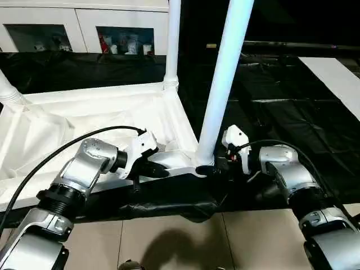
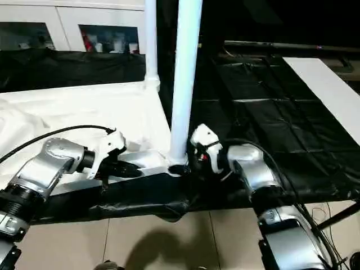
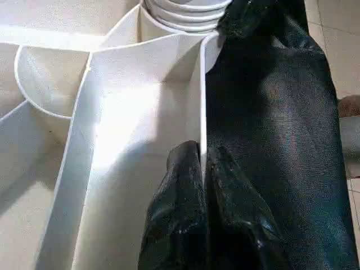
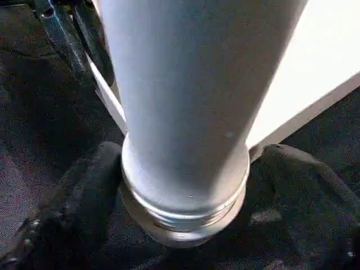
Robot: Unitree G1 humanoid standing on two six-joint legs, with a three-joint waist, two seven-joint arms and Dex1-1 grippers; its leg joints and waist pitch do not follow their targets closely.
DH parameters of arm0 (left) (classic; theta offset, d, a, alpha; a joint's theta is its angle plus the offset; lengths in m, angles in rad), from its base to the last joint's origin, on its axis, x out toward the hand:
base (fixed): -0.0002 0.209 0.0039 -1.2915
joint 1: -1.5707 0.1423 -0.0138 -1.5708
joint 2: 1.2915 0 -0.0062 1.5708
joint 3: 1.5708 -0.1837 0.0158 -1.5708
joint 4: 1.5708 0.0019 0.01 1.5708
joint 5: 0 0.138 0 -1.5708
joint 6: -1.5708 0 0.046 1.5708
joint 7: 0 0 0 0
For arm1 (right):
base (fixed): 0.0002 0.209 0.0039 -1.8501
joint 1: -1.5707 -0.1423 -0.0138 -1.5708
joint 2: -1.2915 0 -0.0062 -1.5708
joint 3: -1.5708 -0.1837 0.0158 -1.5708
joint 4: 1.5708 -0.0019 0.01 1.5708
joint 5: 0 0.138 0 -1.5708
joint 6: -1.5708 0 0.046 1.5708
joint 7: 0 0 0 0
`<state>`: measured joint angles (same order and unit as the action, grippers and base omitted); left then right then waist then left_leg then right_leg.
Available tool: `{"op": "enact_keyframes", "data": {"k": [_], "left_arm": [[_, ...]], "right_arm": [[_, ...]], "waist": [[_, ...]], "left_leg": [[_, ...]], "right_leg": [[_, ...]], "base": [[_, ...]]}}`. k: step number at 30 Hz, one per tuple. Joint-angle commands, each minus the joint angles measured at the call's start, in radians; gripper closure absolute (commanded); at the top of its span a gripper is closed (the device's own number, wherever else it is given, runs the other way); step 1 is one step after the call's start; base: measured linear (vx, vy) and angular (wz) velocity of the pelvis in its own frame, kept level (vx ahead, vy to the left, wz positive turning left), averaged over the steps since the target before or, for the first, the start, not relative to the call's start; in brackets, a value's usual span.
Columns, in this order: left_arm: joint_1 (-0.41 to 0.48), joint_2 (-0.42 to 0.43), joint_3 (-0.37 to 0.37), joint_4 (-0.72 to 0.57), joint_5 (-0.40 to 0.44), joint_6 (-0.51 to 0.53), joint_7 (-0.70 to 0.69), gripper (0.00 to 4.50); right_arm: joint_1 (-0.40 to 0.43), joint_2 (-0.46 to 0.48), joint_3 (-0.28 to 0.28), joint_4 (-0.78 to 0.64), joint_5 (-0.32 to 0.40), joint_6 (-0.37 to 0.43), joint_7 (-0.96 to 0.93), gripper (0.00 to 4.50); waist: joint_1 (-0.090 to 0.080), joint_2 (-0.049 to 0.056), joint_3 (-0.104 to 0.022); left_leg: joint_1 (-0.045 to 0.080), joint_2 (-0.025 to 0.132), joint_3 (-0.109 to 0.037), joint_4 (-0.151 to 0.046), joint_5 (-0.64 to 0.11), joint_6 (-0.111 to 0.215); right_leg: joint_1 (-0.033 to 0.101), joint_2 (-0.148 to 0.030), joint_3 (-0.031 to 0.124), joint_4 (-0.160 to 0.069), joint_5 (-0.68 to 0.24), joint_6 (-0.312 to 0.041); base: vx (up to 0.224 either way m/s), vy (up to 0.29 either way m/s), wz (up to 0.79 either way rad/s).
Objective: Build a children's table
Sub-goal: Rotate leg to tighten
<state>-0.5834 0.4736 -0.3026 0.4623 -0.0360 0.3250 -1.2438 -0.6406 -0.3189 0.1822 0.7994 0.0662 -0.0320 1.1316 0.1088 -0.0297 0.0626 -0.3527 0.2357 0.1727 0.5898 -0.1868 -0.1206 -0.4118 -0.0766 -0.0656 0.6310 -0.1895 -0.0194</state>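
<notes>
While my left gripper (image 1: pixel 159 170) pinches the upturned tabletop's (image 1: pixel 84 121) near rim, my right gripper (image 4: pixel 183 225) stands wide around the near leg's (image 1: pixel 222 84) base; three legs stand upright, seemingly fitted.

Left pincer (image 1: pixel 159 169) pinched closed, right pincer (image 1: pixel 212 167) spread wide.

White glass-door cabinet (image 1: pixel 84 28) at back, black sheet (image 1: pixel 281 107) over surface, tiled floor (image 1: pixel 169 242)

I read this as an indoor lab or test room: black sheeting (image 1: pixel 292 112) over the bench, tiled floor (image 1: pixel 169 242), glass-door cabinet (image 1: pixel 84 28) behind.
</notes>
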Motion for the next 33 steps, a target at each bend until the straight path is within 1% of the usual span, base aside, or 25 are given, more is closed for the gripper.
{"op": "enact_keyframes", "data": {"k": [1,2,3,5,10,11,12,13,14,17,19,20,21,22,23,24,25,26,27,28,29,30,31,32,33], "left_arm": [[0.015,-0.011,-0.026,-0.021,-0.006,0.003,-0.024,4.5],[0.015,-0.01,-0.026,-0.02,-0.005,0.002,-0.023,4.5],[0.016,-0.007,-0.026,-0.022,-0.005,0.001,-0.021,4.5],[0.02,-0.004,-0.026,-0.027,-0.008,0.002,-0.022,4.5],[0.026,-0.002,-0.024,-0.029,-0.008,0.0,-0.026,4.5],[0.027,-0.002,-0.024,-0.03,-0.008,-0.001,-0.026,4.5],[0.028,-0.002,-0.024,-0.03,-0.007,-0.001,-0.026,4.5],[0.028,-0.002,-0.023,-0.032,-0.007,0.0,-0.024,4.5],[0.03,-0.002,-0.023,-0.035,-0.008,0.002,-0.022,4.5],[0.032,-0.004,-0.024,-0.035,-0.006,0.0,-0.019,4.5],[0.029,-0.016,-0.024,-0.021,0.003,-0.003,0.007,4.5],[0.027,-0.021,-0.022,-0.014,0.008,-0.005,0.021,4.5],[0.023,-0.03,-0.021,-0.004,0.016,-0.006,0.043,4.5],[0.022,-0.032,-0.021,-0.002,0.017,-0.006,0.048,4.5],[0.005,-0.067,-0.007,0.032,0.035,-0.005,0.129,4.5],[0.001,-0.078,-0.004,0.04,0.038,-0.001,0.151,4.5],[-0.015,-0.112,0.009,0.068,0.051,0.007,0.227,4.5],[-0.028,-0.137,0.019,0.091,0.058,0.013,0.28,4.5],[-0.04,-0.16,0.029,0.111,0.061,0.022,0.323,4.5],[-0.04,-0.16,0.029,0.111,0.061,0.022,0.323,4.5],[-0.053,-0.183,0.038,0.132,0.063,0.03,0.364,4.5],[-0.087,-0.234,0.053,0.188,0.071,0.045,0.46,4.5],[-0.087,-0.234,0.053,0.188,0.071,0.045,0.46,4.5],[-0.118,-0.279,0.059,0.238,0.085,0.042,0.539,4.5],[-0.129,-0.295,0.061,0.256,0.091,0.038,0.56,4.5]], "right_arm": [[-0.02,0.001,-0.017,0.015,0.007,0.007,0.005,0.64],[-0.022,0.002,-0.018,0.018,0.009,0.006,0.007,0.73],[-0.02,0.003,-0.018,0.016,0.011,0.007,0.008,0.91],[-0.019,0.007,-0.021,0.014,0.019,0.009,0.011,1.0],[-0.012,0.016,-0.026,0.007,0.037,0.012,0.029,1.42],[-0.01,0.018,-0.026,0.006,0.04,0.014,0.035,1.42],[-0.009,0.019,-0.026,0.006,0.041,0.015,0.038,1.53],[-0.009,0.02,-0.027,0.009,0.042,0.015,0.04,1.53],[-0.009,0.024,-0.027,0.017,0.042,0.012,0.039,1.64],[-0.009,0.032,-0.028,0.031,0.037,0.014,0.023,1.74],[-0.012,0.051,-0.038,0.07,0.016,0.011,-0.063,1.75],[-0.014,0.059,-0.044,0.084,0.012,0.008,-0.095,1.76],[-0.017,0.072,-0.054,0.101,0.01,0.008,-0.144,1.77],[-0.017,0.074,-0.055,0.104,0.009,0.008,-0.151,1.78],[-0.026,0.108,-0.083,0.146,0.008,0.016,-0.273,1.78],[-0.029,0.118,-0.091,0.155,0.009,0.019,-0.303,1.78],[-0.038,0.15,-0.113,0.185,0.011,0.029,-0.403,1.78],[-0.047,0.172,-0.128,0.205,0.014,0.04,-0.471,1.78],[-0.057,0.193,-0.141,0.224,0.016,0.048,-0.54,1.78],[-0.057,0.193,-0.141,0.224,0.016,0.048,-0.54,1.78],[-0.069,0.213,-0.154,0.244,0.018,0.055,-0.608,1.78],[-0.102,0.256,-0.184,0.289,0.029,0.068,-0.76,1.78],[-0.102,0.256,-0.184,0.289,0.029,0.068,-0.76,1.78],[-0.137,0.299,-0.206,0.323,0.042,0.06,-0.856,1.78],[-0.15,0.314,-0.21,0.334,0.041,0.052,-0.883,1.78]], "waist": [[-0.005,-0.004,-0.073],[-0.005,-0.004,-0.074],[-0.005,-0.004,-0.074],[-0.005,-0.003,-0.074],[-0.005,-0.005,-0.074],[-0.004,-0.006,-0.074],[-0.004,-0.006,-0.074],[-0.004,-0.007,-0.074],[-0.004,-0.008,-0.075],[-0.005,-0.008,-0.075],[-0.006,-0.009,-0.073],[-0.009,-0.009,-0.072],[-0.013,-0.009,-0.069],[-0.013,-0.009,-0.069],[-0.02,-0.014,-0.063],[-0.021,-0.012,-0.062],[-0.024,-0.013,-0.064],[-0.024,-0.014,-0.065],[-0.025,-0.013,-0.064],[-0.024,-0.014,-0.065],[-0.025,-0.009,-0.064],[-0.026,-0.002,-0.066],[-0.027,-0.005,-0.066],[-0.025,0.001,-0.068],[-0.025,-0.001,-0.069]], "left_leg": [[0.0,-0.006,0.014,-0.064,-0.129,0.049],[0.0,-0.006,0.014,-0.063,-0.12,0.051],[0.0,-0.006,0.015,-0.063,-0.115,0.053],[-0.001,-0.006,0.015,-0.062,-0.113,0.055],[-0.001,-0.006,0.014,-0.063,-0.117,0.054],[-0.002,-0.006,0.014,-0.063,-0.114,0.055],[-0.002,-0.006,0.014,-0.063,-0.113,0.055],[-0.002,-0.006,0.014,-0.063,-0.11,0.055],[-0.003,-0.006,0.014,-0.062,-0.105,0.056],[-0.003,-0.007,0.014,-0.062,-0.098,0.059],[-0.002,-0.007,0.014,-0.064,-0.107,0.056],[-0.001,-0.007,0.014,-0.066,-0.12,0.046],[0.001,-0.006,0.013,-0.07,-0.15,0.034],[0.001,-0.006,0.013,-0.07,-0.15,0.034],[0.006,-0.006,0.012,-0.074,-0.213,0.012],[0.01,-0.006,0.011,-0.075,-0.231,0.004],[0.012,-0.006,0.009,-0.075,-0.242,-0.009],[0.011,-0.006,0.007,-0.077,-0.242,-0.013],[0.012,-0.008,0.008,-0.076,-0.251,-0.019],[0.013,-0.008,0.006,-0.076,-0.258,-0.018],[0.009,-0.009,0.006,-0.077,-0.263,-0.017],[0.014,-0.01,0.005,-0.077,-0.273,-0.025],[0.015,-0.011,0.006,-0.076,-0.274,-0.027],[0.014,-0.012,0.004,-0.076,-0.27,-0.029],[0.016,-0.012,0.006,-0.074,-0.271,-0.029]], "right_leg": [[0.06,-0.051,0.042,-0.066,-0.124,-0.228],[0.06,-0.05,0.042,-0.064,-0.112,-0.23],[0.059,-0.049,0.042,-0.063,-0.1,-0.233],[0.06,-0.049,0.042,-0.062,-0.092,-0.235],[0.06,-0.05,0.041,-0.063,-0.108,-0.23],[0.061,-0.05,0.042,-0.062,-0.104,-0.231],[0.061,-0.05,0.041,-0.062,-0.104,-0.231],[0.062,-0.05,0.041,-0.062,-0.102,-0.231],[0.062,-0.05,0.041,-0.061,-0.098,-0.231],[0.061,-0.05,0.041,-0.059,-0.089,-0.234],[0.06,-0.051,0.041,-0.062,-0.106,-0.231],[0.058,-0.052,0.042,-0.066,-0.13,-0.226],[0.055,-0.052,0.042,-0.073,-0.177,-0.215],[0.055,-0.052,0.042,-0.073,-0.177,-0.215],[0.052,-0.053,0.041,-0.085,-0.286,-0.188],[0.048,-0.054,0.041,-0.089,-0.324,-0.179],[0.047,-0.056,0.043,-0.091,-0.358,-0.166],[0.049,-0.056,0.042,-0.092,-0.367,-0.161],[0.044,-0.054,0.042,-0.096,-0.384,-0.149],[0.045,-0.056,0.041,-0.097,-0.396,-0.146],[0.045,-0.056,0.041,-0.1,-0.407,-0.137],[0.04,-0.055,0.041,-0.101,-0.409,-0.136],[0.039,-0.054,0.041,-0.102,-0.407,-0.134],[0.043,-0.054,0.041,-0.098,-0.395,-0.136],[0.039,-0.052,0.041,-0.099,-0.366,-0.138]], "base": [[0.0,0.0,0.0],[0.0,0.0,0.0],[0.0,0.0,0.0],[0.0,0.0,0.0],[0.0,0.0,0.0],[0.0,0.0,0.0],[0.0,0.0,0.0],[0.0,0.0,0.0],[0.0,0.0,0.0],[0.0,0.0,0.0],[0.0,0.0,0.0],[0.0,0.0,0.0],[0.0,0.0,0.0],[0.0,0.0,0.0],[0.0,0.0,0.0],[0.0,0.0,0.0],[0.0,0.0,0.0],[0.0,0.0,0.0],[0.0,0.0,0.0],[0.0,0.0,0.0],[0.0,0.0,0.0],[0.0,0.0,0.0],[0.0,0.0,0.0],[0.0,0.0,0.0],[0.0,0.0,0.0]]}}
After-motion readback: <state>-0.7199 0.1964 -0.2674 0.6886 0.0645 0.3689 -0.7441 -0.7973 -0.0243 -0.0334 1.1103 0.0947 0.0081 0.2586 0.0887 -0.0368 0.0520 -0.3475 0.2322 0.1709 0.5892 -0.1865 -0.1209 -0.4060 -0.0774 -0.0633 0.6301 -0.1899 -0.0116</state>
